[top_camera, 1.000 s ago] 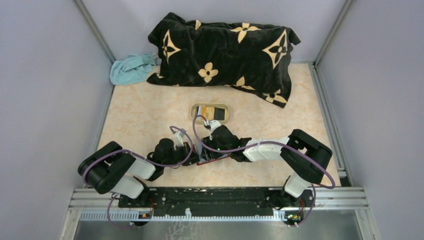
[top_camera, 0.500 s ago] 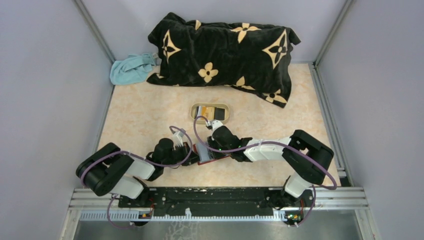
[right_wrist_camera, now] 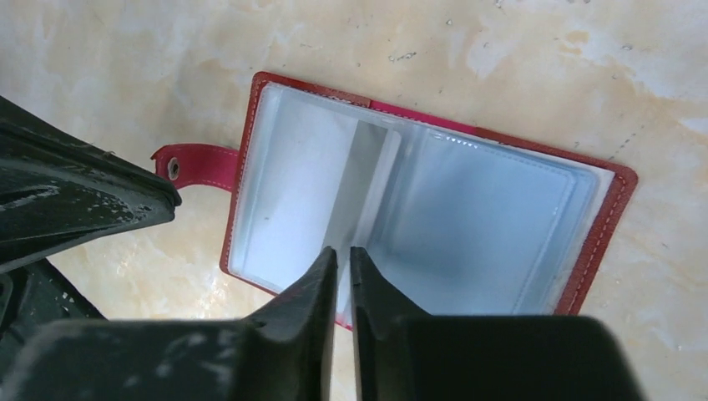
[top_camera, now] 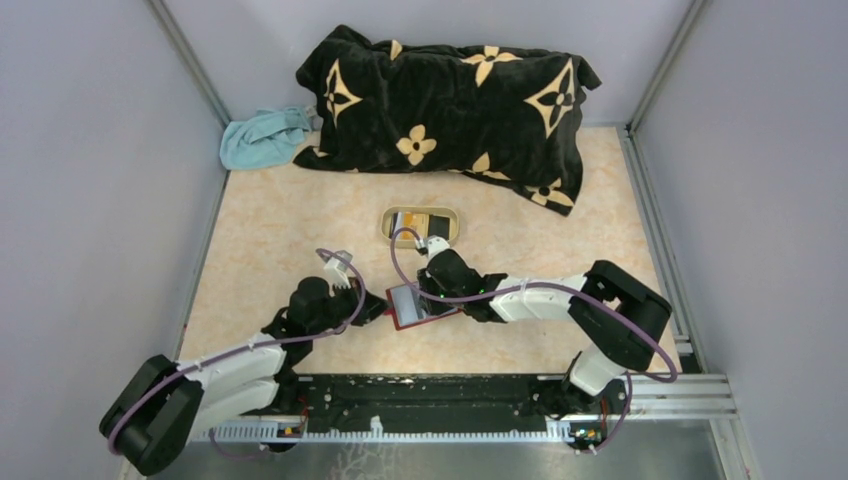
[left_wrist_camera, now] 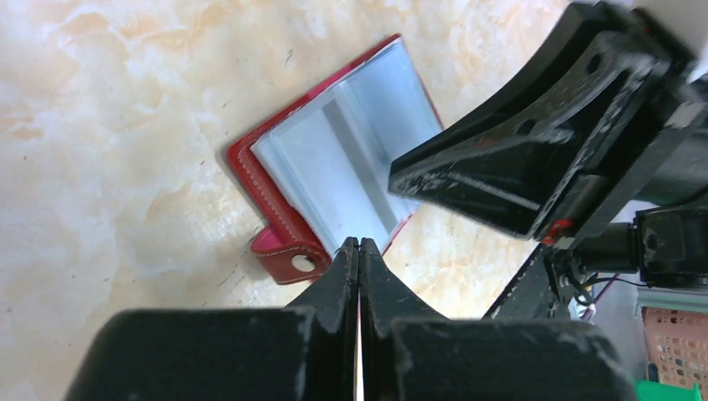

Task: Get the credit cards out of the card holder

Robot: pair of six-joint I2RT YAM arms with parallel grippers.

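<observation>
Right hand (right_wrist_camera: pixel 342 251) nearly clenched over open card holder (right_wrist_camera: pixel 484 217) — left hand (left_wrist_camera: pixel 359 242) clenched, empty.

My left gripper (left_wrist_camera: pixel 359 245) has its two fingers pressed flat together, tips at the near edge of the card holder (left_wrist_camera: pixel 334 159). It lies open on the bench (left_wrist_camera: pixel 125 125), pale blue-grey inside up, its red tab (left_wrist_camera: pixel 288 257) just beside my fingertips. The right gripper (left_wrist_camera: pixel 409 177) overhangs its right side.
</observation>
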